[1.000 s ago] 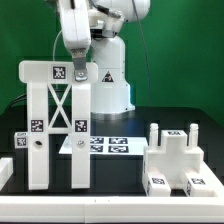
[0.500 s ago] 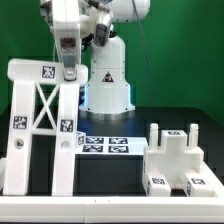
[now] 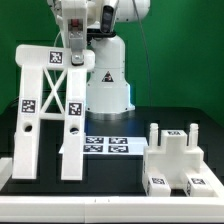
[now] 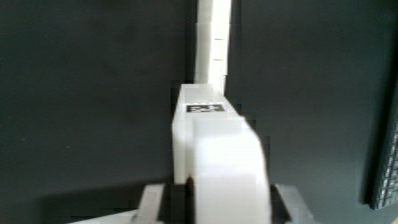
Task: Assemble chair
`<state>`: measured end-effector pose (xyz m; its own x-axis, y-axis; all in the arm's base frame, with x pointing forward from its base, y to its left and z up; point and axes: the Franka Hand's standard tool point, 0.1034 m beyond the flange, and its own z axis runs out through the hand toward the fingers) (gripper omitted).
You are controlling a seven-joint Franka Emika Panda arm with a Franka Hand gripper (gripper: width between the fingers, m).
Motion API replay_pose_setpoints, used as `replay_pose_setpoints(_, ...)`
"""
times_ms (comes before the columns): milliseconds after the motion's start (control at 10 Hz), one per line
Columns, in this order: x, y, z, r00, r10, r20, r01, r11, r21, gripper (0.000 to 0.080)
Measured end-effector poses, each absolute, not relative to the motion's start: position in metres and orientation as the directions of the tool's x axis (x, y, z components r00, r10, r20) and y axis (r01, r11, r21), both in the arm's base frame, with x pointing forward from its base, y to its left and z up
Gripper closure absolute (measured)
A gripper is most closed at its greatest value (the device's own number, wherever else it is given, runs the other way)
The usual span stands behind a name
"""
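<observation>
On the exterior view's left, the fingers (image 3: 77, 58) are pinching, nearly closed, the top bar of the tall cross-braced frame (image 3: 50, 120), which is hanging tilted with its feet lifted off the surface (image 3: 120, 175). Toward the lower right, the seat block (image 3: 175, 160) is sitting apart, the marker board (image 3: 105, 146) lying between them.

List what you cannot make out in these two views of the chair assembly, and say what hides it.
- Marker board: exterior view, the end on that view's left is hidden behind the chair frame.
- Arm: exterior view, upper part cut off by the top edge.
- Tag on the frame: wrist view, too blurred to read.
</observation>
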<state>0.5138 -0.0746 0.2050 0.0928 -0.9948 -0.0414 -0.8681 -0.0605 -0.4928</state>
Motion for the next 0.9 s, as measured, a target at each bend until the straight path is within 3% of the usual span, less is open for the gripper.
replay_pose_setpoints(600, 0.508, -0.065, 0.192, 0.121, -0.988, -0.095, -0.888, -0.065, -0.455, 0.0683)
replay_pose_setpoints(900, 0.505, -0.064, 0.173, 0.119, -0.989, -0.083, -0.902, -0.073, -0.424, 0.0683)
